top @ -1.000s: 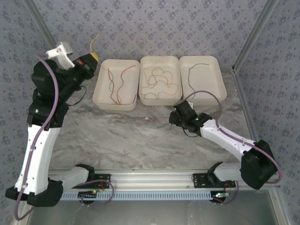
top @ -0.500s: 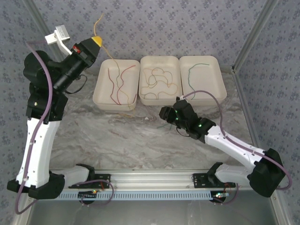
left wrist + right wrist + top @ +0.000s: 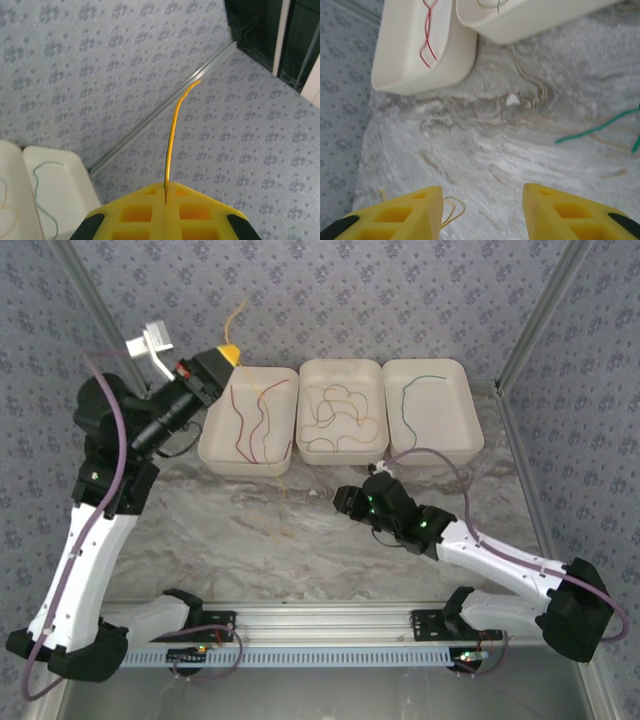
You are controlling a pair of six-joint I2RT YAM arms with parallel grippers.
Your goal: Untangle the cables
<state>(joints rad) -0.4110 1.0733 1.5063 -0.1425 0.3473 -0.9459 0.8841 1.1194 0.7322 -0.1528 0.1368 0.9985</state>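
1. Left gripper (image 3: 228,352) hangs high over the far-left corner, jaws pinched tight on the yellow-orange cable (image 3: 172,135). One end pokes up free and the rest drops in a faint line toward the table.
2. Right gripper (image 3: 482,200) hovers low over the middle, jaws partly apart with nothing between them. What looks like a loop of that same cable lies just beside one of its fingers (image 3: 400,215).
3. We see the marble table (image 3: 250,540) bare around that loop, so nothing blocks a grab there.
4. Three white trays line the far side. The left tray (image 3: 210,445) holds the red cables (image 3: 245,420), the middle tray (image 3: 340,365) holds the tangle (image 3: 335,415), and the right tray (image 3: 475,430) holds one green cable (image 3: 410,390).
5. We judge these cables near weightless, limp and slippery. Pinch close to an end and draw slowly, or a snagged loop may drag its neighbours out.
6. A green strand (image 3: 595,129) lies on the marble to the right, near a tiny white scrap (image 3: 512,100). Either could catch a trailing wire.
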